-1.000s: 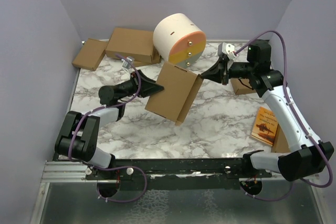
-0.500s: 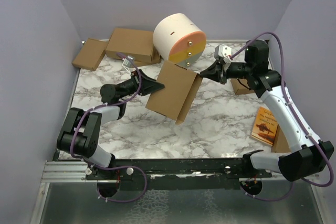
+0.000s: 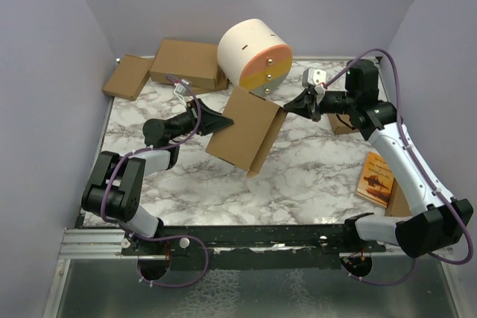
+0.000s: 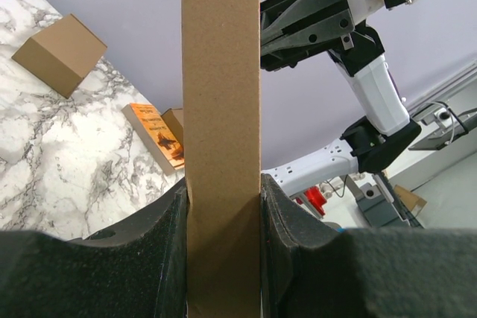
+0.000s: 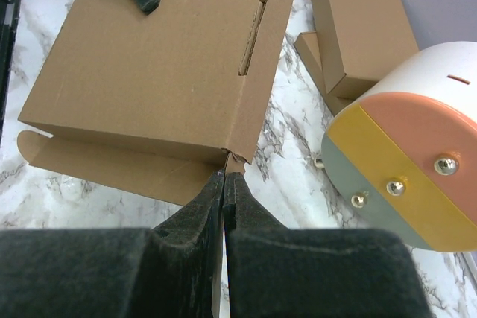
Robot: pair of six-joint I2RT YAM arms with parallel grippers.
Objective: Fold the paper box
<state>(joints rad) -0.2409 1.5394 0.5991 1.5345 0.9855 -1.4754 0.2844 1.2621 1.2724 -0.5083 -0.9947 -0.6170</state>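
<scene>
The paper box (image 3: pixel 246 133) is a thin brown cardboard mailer held tilted above the marble table. My left gripper (image 3: pixel 220 123) is shut on its left edge; in the left wrist view the box (image 4: pixel 220 109) stands edge-on between my two pads, gripper (image 4: pixel 222 184). My right gripper (image 3: pixel 289 109) is at the box's upper right corner. In the right wrist view its jaws (image 5: pixel 226 176) are closed, with a small cardboard corner tab pinched at the tips. The box face with a slit (image 5: pixel 149 72) and an open flap below it lie beyond.
A cream cylinder with an orange, yellow and grey face (image 3: pixel 253 53) stands just behind the box. Two brown cartons (image 3: pixel 186 63) (image 3: pixel 127 77) sit at the back left. A small carton (image 3: pixel 344 123) and an orange book (image 3: pixel 376 179) lie at the right.
My right wrist has shifted slightly left and lower while its tips stay at the box corner. The left gripper and the box have barely moved.
</scene>
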